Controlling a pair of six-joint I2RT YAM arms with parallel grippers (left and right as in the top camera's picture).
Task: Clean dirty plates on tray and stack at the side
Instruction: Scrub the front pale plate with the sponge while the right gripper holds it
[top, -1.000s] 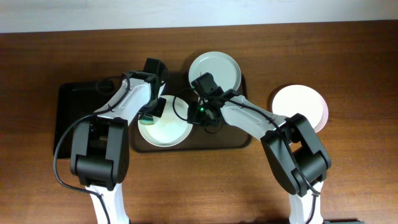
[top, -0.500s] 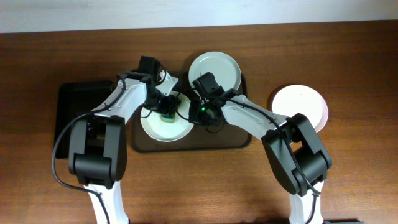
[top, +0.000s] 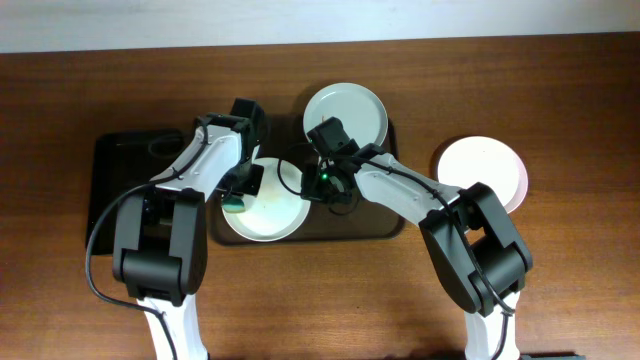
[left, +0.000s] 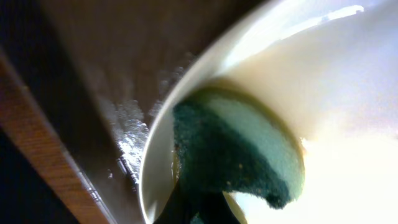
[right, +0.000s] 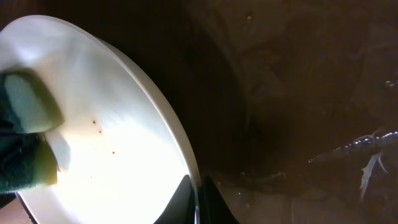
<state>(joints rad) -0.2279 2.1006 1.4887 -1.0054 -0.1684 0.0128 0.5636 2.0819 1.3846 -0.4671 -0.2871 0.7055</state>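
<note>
A white plate (top: 268, 208) lies on the left part of the dark-brown tray (top: 380, 225). My left gripper (top: 236, 200) is shut on a green sponge (top: 233, 206) and presses it on the plate's left edge. The left wrist view shows the sponge (left: 236, 155) over the plate's rim (left: 348, 93). My right gripper (top: 322, 186) is shut on the plate's right rim; the right wrist view shows its fingers (right: 199, 200) pinching the rim of the plate (right: 106, 124), which has small brown specks. A second plate (top: 346, 113) lies at the tray's back. A third plate (top: 482, 170) lies on the table to the right.
A smaller black tray (top: 125, 190) lies to the left of the brown tray, under my left arm. The two arms reach to opposite edges of the held plate. The wet tray floor (right: 298, 93) shows in the right wrist view.
My left gripper swept the sponge from the plate's upper middle back down to its left edge. My right gripper stayed clamped on the rim.
</note>
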